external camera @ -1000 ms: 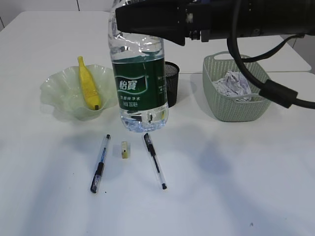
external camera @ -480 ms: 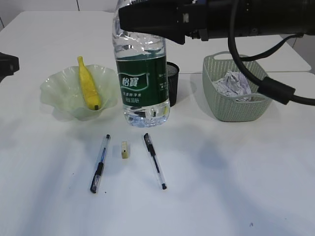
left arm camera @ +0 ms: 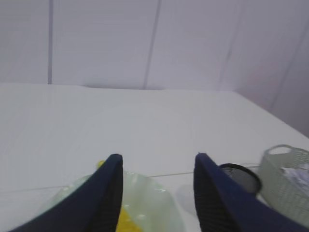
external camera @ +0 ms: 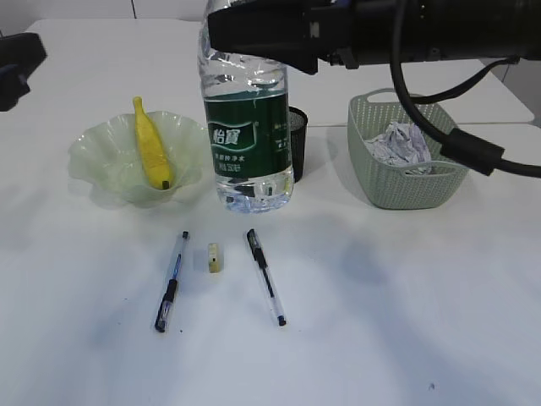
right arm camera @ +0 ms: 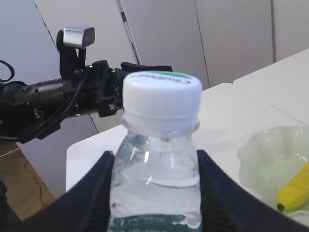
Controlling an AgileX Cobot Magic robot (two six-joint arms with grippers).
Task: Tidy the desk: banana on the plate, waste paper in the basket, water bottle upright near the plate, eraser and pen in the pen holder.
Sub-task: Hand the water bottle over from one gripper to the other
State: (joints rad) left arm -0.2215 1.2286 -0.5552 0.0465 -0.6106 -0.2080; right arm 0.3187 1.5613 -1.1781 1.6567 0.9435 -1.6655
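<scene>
Straightening since a second ago, the water bottle (external camera: 248, 127) is hanging in the right gripper (right arm camera: 153, 164), well above the table; left gripper (left arm camera: 157, 193) is gaping, empty; taking the bottle from the right comes next.

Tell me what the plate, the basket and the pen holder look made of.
Plate: translucent pale green, glossy, wavy rim; glass or plastic, can't tell which.
Basket: matte grey-green moulded plastic, by its lattice wall.
Pen holder: black mesh, probably metal.
</scene>
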